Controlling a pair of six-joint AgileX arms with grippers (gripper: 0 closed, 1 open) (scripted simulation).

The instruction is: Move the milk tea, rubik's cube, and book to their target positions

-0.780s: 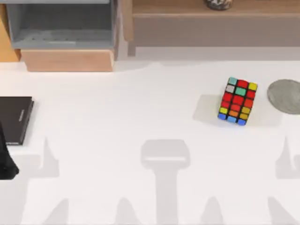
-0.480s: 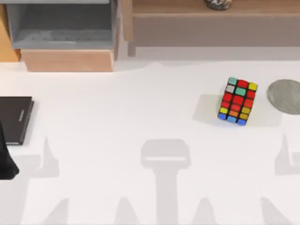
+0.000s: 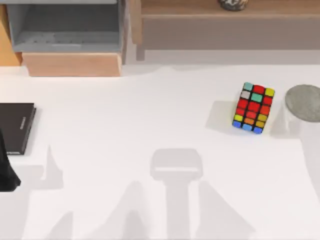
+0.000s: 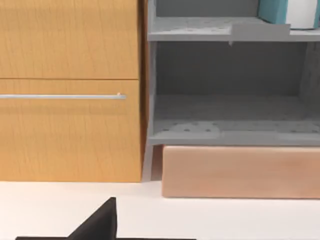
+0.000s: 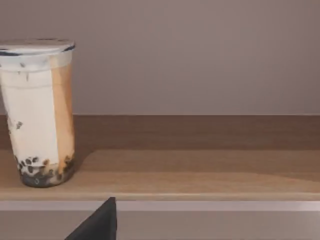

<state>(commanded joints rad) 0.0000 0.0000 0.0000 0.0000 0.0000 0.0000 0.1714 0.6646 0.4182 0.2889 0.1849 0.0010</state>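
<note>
Standing upright on the wooden shelf [image 5: 200, 170], the milk tea [image 5: 40, 112] held dark pearls; either gripper's state I could not tell.

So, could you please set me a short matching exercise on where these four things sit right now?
Things:
1. milk tea
2. rubik's cube
3. black slab
4. grey disc

Places:
A. at the table's left edge
B. on the brown wooden shelf
C. at the table's right edge
D. on the white table, just left of the disc

Pairs: 1-B, 2-D, 3-A, 4-C
</note>
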